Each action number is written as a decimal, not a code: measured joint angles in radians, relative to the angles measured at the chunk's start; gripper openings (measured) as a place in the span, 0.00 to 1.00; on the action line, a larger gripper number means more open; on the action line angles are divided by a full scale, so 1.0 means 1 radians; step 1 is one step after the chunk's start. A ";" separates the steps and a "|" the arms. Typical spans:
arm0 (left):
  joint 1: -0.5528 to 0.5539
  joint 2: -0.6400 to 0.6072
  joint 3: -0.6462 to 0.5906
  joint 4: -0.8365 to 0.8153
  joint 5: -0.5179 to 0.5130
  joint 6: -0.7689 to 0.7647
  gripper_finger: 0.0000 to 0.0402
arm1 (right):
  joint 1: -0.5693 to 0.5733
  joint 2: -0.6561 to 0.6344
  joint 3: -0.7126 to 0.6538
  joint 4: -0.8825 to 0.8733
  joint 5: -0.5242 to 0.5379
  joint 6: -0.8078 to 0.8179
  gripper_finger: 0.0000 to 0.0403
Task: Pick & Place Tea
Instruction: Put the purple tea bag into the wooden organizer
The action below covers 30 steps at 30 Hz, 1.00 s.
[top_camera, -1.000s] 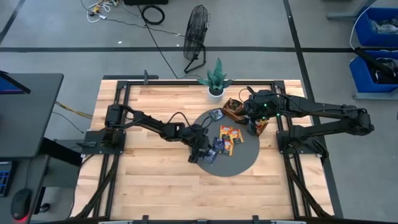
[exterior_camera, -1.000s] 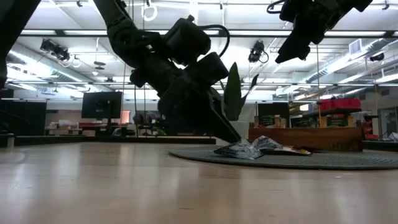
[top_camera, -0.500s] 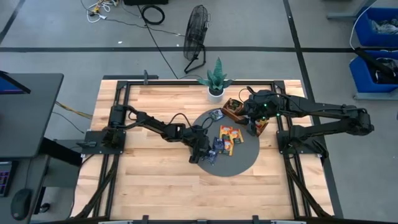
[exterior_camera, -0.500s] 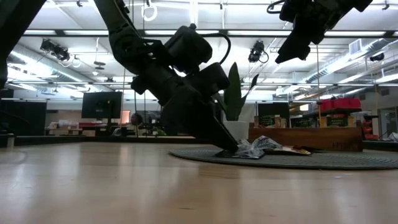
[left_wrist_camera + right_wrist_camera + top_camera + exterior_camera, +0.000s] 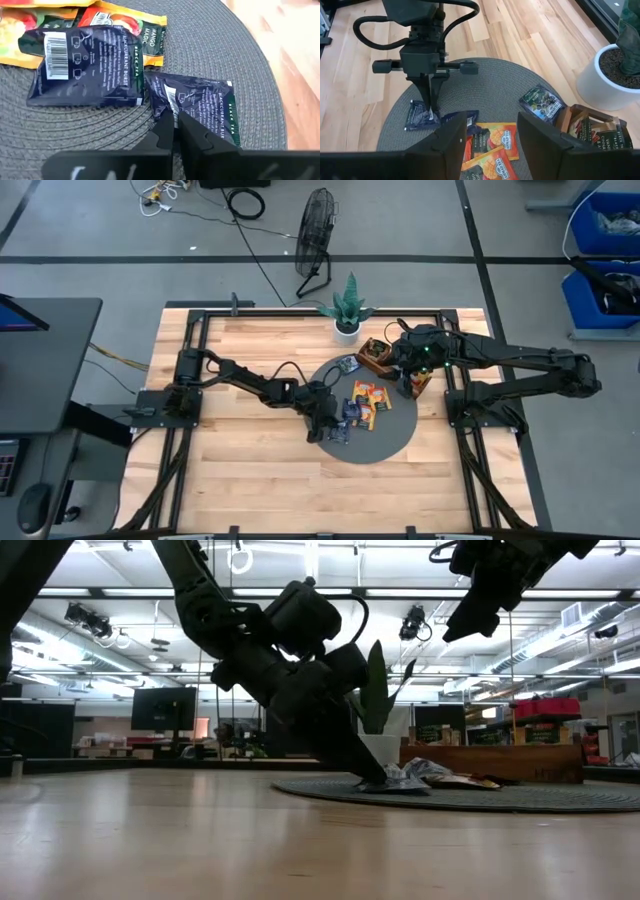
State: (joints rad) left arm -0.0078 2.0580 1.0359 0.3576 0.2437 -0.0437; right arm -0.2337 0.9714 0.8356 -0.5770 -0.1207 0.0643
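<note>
Several tea sachets lie on a round grey mat (image 5: 390, 442): dark blue ones (image 5: 85, 65), orange-yellow ones (image 5: 495, 142) and a dark one (image 5: 542, 102) nearer the wooden tray (image 5: 590, 131). My left gripper (image 5: 175, 127) reaches in from the table's left and is shut on the nearest dark blue sachet (image 5: 202, 107), which also shows in the high view (image 5: 340, 432). My right gripper (image 5: 492, 145) hangs open, high over the tray (image 5: 375, 358) at the mat's far right, with nothing between its fingers. My left gripper pinches the dark blue sachet's edge (image 5: 167, 107) between its two fingertips, on the side toward the table's left. The fingers (image 5: 372, 770) slant down from the left. The sachet lies on the mat, crumpled up a little beside the fingertips (image 5: 405, 778).
A potted plant (image 5: 347, 310) stands at the far edge behind the mat. The wooden tray holds more sachets (image 5: 600, 137). Bare wood (image 5: 250, 480) lies toward the near and left sides. A second dark blue sachet (image 5: 457, 120) lies close to the held one.
My left gripper has stayed over the mat's near left part, rolled its wrist a little, sunk its fingertips to the mat and shut on the dark blue sachet's edge. The sachet has crumpled slightly by the fingertips and stays on the mat.
</note>
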 joint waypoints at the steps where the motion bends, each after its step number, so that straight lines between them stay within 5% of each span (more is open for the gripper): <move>1: 0.000 -0.007 0.000 -0.011 0.001 -0.004 0.03 | 0.000 0.000 0.000 0.000 0.000 0.002 0.45; 10: 0.031 -0.147 -0.001 -0.087 0.016 -0.172 0.03 | 0.000 0.000 0.000 0.016 -0.013 0.006 0.45; 23: 0.116 -0.293 -0.002 -0.403 -0.001 -0.161 0.01 | 0.060 0.000 0.000 0.282 -0.048 -0.053 0.45; 30: 0.225 -0.319 -0.002 -0.419 0.000 -0.301 0.01 | 0.168 0.035 -0.001 0.347 0.112 -0.182 0.45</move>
State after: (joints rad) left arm 0.2172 1.7393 1.0340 -0.0614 0.2433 -0.3444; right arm -0.0657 1.0066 0.8349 -0.2301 -0.0083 -0.1180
